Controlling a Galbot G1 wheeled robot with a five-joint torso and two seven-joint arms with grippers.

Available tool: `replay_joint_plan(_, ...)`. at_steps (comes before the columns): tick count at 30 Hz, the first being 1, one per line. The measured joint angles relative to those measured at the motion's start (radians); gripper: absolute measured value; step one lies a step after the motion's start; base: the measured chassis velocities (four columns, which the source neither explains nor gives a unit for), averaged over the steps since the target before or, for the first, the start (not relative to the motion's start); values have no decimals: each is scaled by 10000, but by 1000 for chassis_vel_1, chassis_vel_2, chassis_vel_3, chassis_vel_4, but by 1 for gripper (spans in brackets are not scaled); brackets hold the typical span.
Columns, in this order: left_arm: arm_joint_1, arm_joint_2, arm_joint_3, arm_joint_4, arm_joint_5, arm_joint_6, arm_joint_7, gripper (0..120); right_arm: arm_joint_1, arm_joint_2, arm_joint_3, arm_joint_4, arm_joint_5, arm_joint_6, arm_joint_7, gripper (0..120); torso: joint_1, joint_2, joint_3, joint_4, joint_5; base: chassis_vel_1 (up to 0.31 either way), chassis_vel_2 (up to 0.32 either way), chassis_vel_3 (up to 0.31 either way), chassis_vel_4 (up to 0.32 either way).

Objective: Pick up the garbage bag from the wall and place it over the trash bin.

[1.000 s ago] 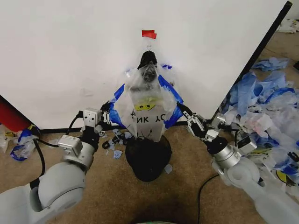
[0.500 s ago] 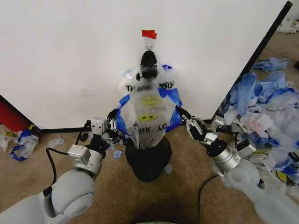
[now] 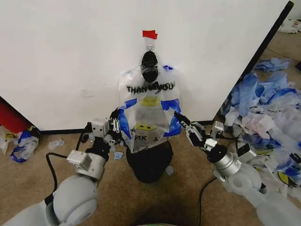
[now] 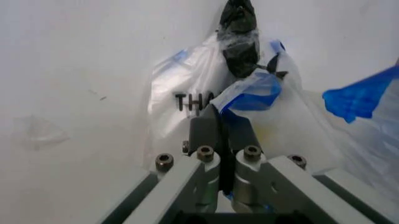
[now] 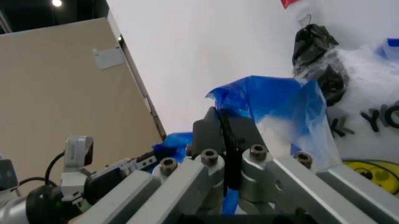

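Note:
The garbage bag (image 3: 146, 109) hangs on the white wall (image 3: 70, 56) from a black clip under a strip of red tape, showing its "THANK YOU" lettering and a yellow smiley face. My left gripper (image 3: 118, 124) is shut on the bag's left blue handle (image 4: 249, 91). The right gripper (image 3: 178, 119) is shut on the right blue handle (image 5: 274, 100). Both hold the bag's mouth pulled outward from the wall. Directly below on the floor stands the black mesh trash bin (image 3: 149, 164), its rim partly covered by the bag's lower edge.
Many blue-and-white plastic bags (image 3: 263, 108) are heaped on the carpet to the right, past the wall's black edge strip (image 3: 263, 44). A red object (image 3: 10, 117) and bag scraps (image 3: 23, 141) lie at the left. Small scraps dot the floor beside the bin.
Both grippers have pulled the handles toward me and closer together. The bag has spread open so the full "THANK YOU" lettering now faces out, and its lower part has moved down.

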Motion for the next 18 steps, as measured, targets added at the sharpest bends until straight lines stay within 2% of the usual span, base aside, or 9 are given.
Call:
replay_joint_plan(7,1292,-425,-356,-482,656,-68,184,0,-410,-225,214,304,41,-21,-89,0,0,0,1,-1,0,0,0,0,0)
replay_joint_plan(14,2035,-844,-612,-752,1016,-104,191,0,-1072,-335,334,703,-3,-17,-13,0,0,0,0,-2,0,0,0,0,0)
replay_joint_plan(18,2405,-846,-1242,-792,1018,-75,176,0,-1295,-382,276,1012,-95,-19,-6,0,0,0,0,-3,-1,0,0,0,0)
